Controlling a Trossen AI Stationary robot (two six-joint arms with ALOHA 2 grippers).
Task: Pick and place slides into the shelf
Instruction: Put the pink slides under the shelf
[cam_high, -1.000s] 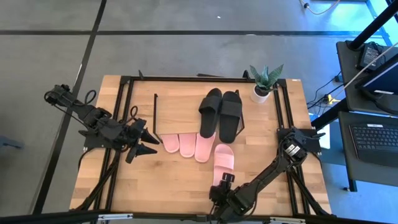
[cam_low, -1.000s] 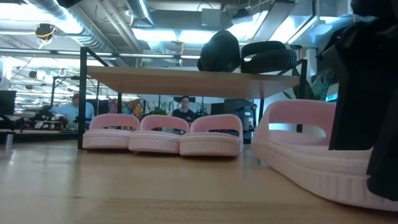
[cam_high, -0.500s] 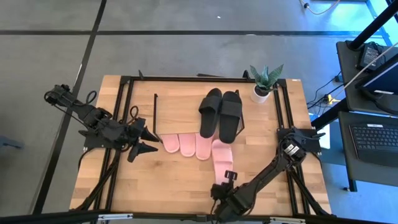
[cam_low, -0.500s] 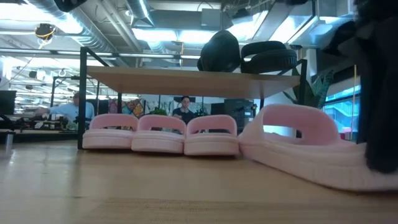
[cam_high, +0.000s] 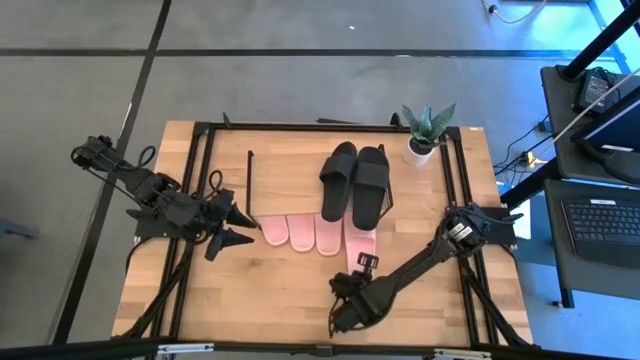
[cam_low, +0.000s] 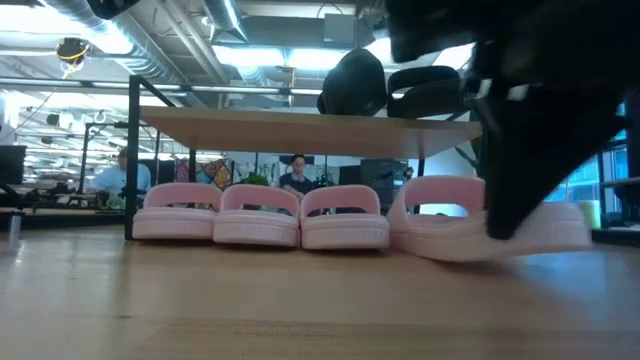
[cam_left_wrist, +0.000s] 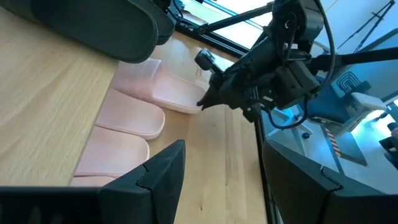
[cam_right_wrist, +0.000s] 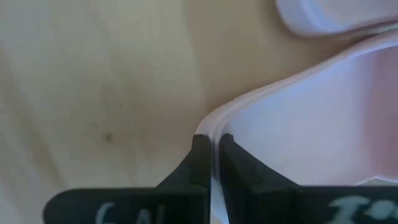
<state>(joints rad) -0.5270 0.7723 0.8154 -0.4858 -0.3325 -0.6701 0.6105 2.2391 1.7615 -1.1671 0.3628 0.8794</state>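
- Pink foam pinched thin between the right tool (cam_right_wrist: 211, 158): fingers clamped almost fully together on the heel edge of the fourth pink slide (cam_high: 358, 243), nothing else in the grip.
- Ahead of that tool, toe end of the held slide tucked in beside the three pink slides (cam_high: 300, 233) lined up under the shelf (cam_low: 310, 130); heel end, on the tool's side, lifted a little off the table (cam_high: 270, 300) in the low view.
- Up above, on the shelf board: black pair (cam_high: 355, 180) lying side by side, well ahead of the right tool.
- Off to the far side from the right tool: left tool (cam_high: 237, 226) hovering by the row's outer end, fingers half open, holding nothing.
- Risk one: grip only on a narrow lip of soft foam, so could peel off mid-push and leave the slide crooked, half out from under the board.
- Risk two: pushing on at an angle could shove the neighbouring pink slide and knock the neat row sideways.
- Risk three: lifted heel or tall strap could catch the board's edge or a wire leg, dragging the light shelf and tipping the black pair.
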